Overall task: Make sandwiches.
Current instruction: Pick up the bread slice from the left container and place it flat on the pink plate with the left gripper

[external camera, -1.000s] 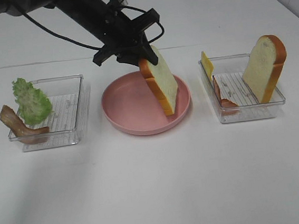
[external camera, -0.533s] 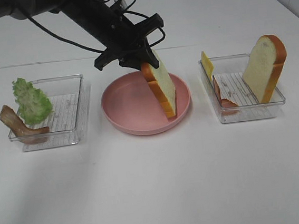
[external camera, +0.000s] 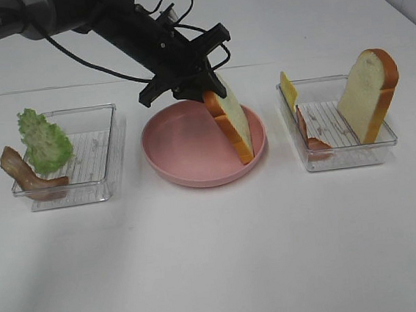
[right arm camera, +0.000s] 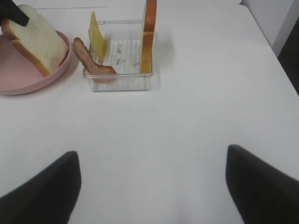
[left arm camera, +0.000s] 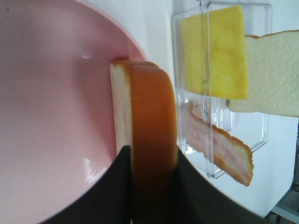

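Note:
My left gripper (external camera: 209, 89) is shut on the top edge of a white bread slice (external camera: 233, 128) with an orange-brown crust. The slice stands tilted on the pink plate (external camera: 181, 144), its lower corner resting near the plate's right rim. In the left wrist view the crust (left arm camera: 152, 121) sits between my two dark fingers above the plate (left arm camera: 56, 116). My right gripper (right arm camera: 152, 186) hangs open over bare table, well in front of the right tray (right arm camera: 121, 70). No stacked sandwich is in view; the parts lie apart.
The left clear tray (external camera: 93, 148) holds green lettuce (external camera: 44, 138) and a bacon strip (external camera: 22, 174). The right tray (external camera: 340, 154) holds yellow cheese (external camera: 288, 88), a pink ham strip (external camera: 311, 135) and an upright bread slice (external camera: 368, 96).
My left gripper has carried the bread slice down and slightly right, so it now leans lower on the plate's right side. The right arm has not moved.

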`<state>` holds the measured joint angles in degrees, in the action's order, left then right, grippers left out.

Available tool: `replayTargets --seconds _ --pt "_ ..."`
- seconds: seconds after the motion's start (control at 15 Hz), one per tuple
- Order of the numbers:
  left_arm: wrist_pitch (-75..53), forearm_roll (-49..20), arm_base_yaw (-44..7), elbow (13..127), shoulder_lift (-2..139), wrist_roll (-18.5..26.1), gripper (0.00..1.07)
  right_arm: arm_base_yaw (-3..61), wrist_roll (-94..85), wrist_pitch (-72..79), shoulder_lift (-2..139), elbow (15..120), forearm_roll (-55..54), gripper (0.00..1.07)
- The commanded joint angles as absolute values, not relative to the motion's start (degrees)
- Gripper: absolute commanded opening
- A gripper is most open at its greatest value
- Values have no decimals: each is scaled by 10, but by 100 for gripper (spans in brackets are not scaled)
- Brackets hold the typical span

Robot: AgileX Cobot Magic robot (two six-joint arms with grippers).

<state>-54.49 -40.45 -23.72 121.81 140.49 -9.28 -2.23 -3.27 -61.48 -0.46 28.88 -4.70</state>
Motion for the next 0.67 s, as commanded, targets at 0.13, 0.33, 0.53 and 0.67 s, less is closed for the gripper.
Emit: replayTargets --seconds 0.13,0.33,0.53,0.67 --pt "-587 -312 -238 1215 1419 -142 1 -26 -37 -608 -11 289 -48 80" --pt "-587 -312 -238 1215 1419 -140 39 -26 -37 -608 -11 289 -48 80" --pt "-592 -285 -238 1216 1419 -139 81 -26 -37 -608 -11 289 -48 80" --pt "-596 -263 -238 1216 1416 -139 81 -26 -37 -608 -11 289 -48 80"
